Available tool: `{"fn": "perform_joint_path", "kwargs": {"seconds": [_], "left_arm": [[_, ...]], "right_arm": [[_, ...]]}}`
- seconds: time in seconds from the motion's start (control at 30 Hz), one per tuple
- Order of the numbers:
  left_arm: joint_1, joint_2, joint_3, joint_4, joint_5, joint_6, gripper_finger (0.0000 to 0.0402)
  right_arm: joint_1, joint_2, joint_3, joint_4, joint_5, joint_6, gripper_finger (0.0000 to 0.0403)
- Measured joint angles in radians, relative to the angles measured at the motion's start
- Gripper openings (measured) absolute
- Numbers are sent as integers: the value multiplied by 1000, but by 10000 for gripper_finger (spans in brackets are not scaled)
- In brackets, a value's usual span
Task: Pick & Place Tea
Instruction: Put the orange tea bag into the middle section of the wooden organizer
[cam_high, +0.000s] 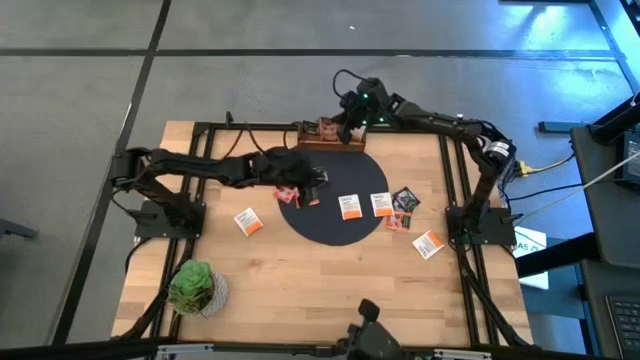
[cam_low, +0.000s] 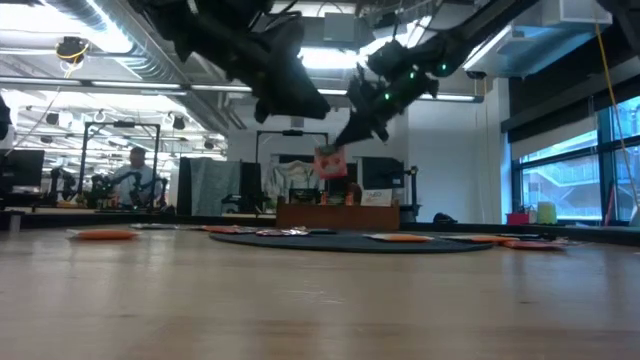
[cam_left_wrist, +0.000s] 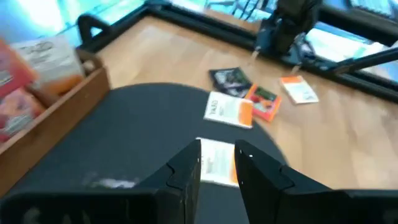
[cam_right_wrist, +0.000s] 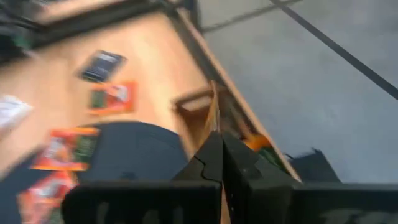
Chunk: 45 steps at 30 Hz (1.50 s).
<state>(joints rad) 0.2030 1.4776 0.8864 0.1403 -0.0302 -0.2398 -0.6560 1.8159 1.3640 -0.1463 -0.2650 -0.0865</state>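
Observation:
Several tea packets lie flat on and around the black round mat: orange-and-white ones, a dark one and red ones. My right gripper is raised above the wooden box at the table's far edge, shut on a red tea packet. My left gripper hangs raised over the mat's left part, slightly open with nothing between its fingers. Red packets lie on the mat below it. My right gripper pinches the red packet by its upper edge between its two fingers, slanting down from the table's right. The packet hangs below the fingers, clear of the box. It shows edge-on in the right wrist view.
The wooden box holds red and white packets standing upright. More packets lie on bare wood at the left and right of the mat. A green plant stands at the near left corner. A black frame rims the table.

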Motion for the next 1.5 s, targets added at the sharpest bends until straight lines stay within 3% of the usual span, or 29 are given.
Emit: {"fn": "perform_joint_path", "kwargs": {"seconds": [0.4,0.73,1.1,1.3,1.4,1.5], "left_arm": [[49,-6,0,-93,-3,13,95],[55,-6,0,-100,-3,18,95],[55,-6,0,-100,-3,18,95],[50,-7,1,-148,-3,18,95],[43,-7,1,-250,-3,18,95],[31,0,1,-345,-8,17,95]], "right_arm": [[-47,151,0,67,45,-53,1],[-46,185,0,106,202,-136,11],[-46,186,0,105,206,-201,77],[-46,150,-2,81,312,-130,134],[-35,100,-1,22,249,-80,149],[-3,66,-1,-59,44,-55,154]]}}
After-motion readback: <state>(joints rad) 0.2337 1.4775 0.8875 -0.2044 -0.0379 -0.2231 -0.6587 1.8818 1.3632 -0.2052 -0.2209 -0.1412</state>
